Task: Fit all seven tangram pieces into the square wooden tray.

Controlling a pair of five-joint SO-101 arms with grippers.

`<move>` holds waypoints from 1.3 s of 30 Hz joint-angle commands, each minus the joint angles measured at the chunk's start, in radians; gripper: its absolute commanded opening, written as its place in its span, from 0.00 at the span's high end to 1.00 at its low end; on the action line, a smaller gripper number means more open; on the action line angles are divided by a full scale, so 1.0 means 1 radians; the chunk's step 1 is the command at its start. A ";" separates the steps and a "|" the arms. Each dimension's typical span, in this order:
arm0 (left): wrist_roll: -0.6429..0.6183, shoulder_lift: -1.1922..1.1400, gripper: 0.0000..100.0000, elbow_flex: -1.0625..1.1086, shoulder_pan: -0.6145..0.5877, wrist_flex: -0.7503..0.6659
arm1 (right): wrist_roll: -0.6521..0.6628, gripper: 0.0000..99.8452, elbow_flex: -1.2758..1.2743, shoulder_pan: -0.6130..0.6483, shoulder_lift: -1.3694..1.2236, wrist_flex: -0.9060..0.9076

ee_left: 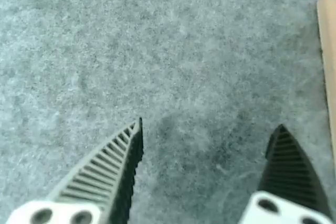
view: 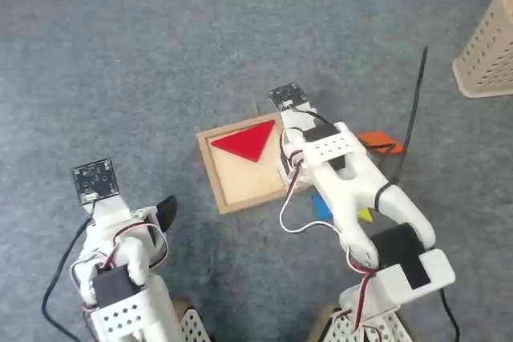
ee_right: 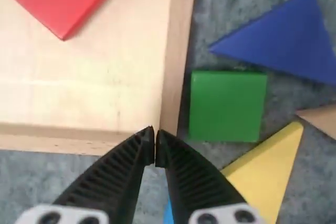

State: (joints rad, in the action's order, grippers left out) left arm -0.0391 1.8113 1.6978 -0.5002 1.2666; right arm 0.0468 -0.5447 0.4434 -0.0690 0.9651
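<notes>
Our right gripper (ee_right: 155,141) was closed on nothing at the wooden tray (ee_right: 176,51), our left gripper (ee_left: 210,124) spread wide, and the green square (ee_right: 227,106) just beside the tray looked light, hard and thin, so we'd pinch its edges.

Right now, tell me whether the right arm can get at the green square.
Probably yes. The right gripper, shut, sits at the tray rim beside the green square, which lies uncovered on the carpet; it must open first.

Red triangle (view: 247,142), green square (ee_right: 227,106), grey carpet (view: 120,78)
</notes>
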 commanded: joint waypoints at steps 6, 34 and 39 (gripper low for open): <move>0.002 0.012 0.65 -0.013 0.002 -0.002 | 0.025 0.99 -0.149 0.005 0.334 0.019; 0.002 0.012 0.65 -0.013 0.002 -0.002 | 0.190 0.67 -0.212 -0.148 0.406 0.113; 0.002 0.012 0.65 -0.013 0.002 -0.002 | 0.181 0.65 -0.161 -0.142 0.240 0.061</move>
State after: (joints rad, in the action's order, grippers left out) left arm -0.0391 1.8113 1.6978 -0.5002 1.2666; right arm 0.2463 -0.7779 0.2961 0.2746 1.0725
